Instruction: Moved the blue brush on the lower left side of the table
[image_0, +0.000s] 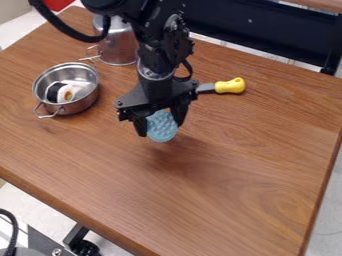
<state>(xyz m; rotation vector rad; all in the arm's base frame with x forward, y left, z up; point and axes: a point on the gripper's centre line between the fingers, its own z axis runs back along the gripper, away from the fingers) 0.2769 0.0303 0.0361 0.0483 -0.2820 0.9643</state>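
So the surface (234, 195) is brown wood with the grain showing, plus a soft dark shadow around the middle. There's a shiny metal pot (84, 104) sitting upright over on the left, wire handles on it. Just behind that is a taller metal can (119, 47), partly hidden. Then a yellow-handled tool (230, 86) lying flat toward the back, grey end pointing left.
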